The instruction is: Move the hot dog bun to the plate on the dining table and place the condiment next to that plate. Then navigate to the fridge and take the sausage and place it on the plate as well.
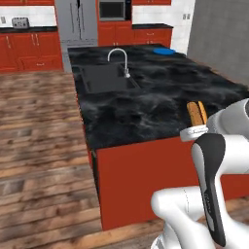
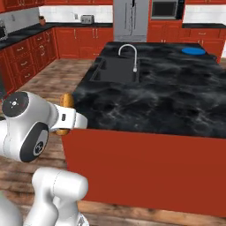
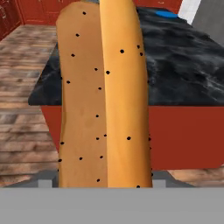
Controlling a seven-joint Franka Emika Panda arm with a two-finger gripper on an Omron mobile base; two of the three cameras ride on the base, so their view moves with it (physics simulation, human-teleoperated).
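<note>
Glossy white arm (image 1: 194,209), chunky rounded links, dark grey-black inset panels at joints, round grey cap on elbow joint (image 2: 17,102).

The hot dog bun (image 3: 103,94) is running off the top edge of the hand view, and its lower end is blocking the gripper's finger tips, so the grip itself cannot be checked. In the left base view the arm is covering the bun's lower part. The plate (image 1: 164,50) is appearing too small at the dining table's (image 1: 160,97) far corner for any detail.
</note>
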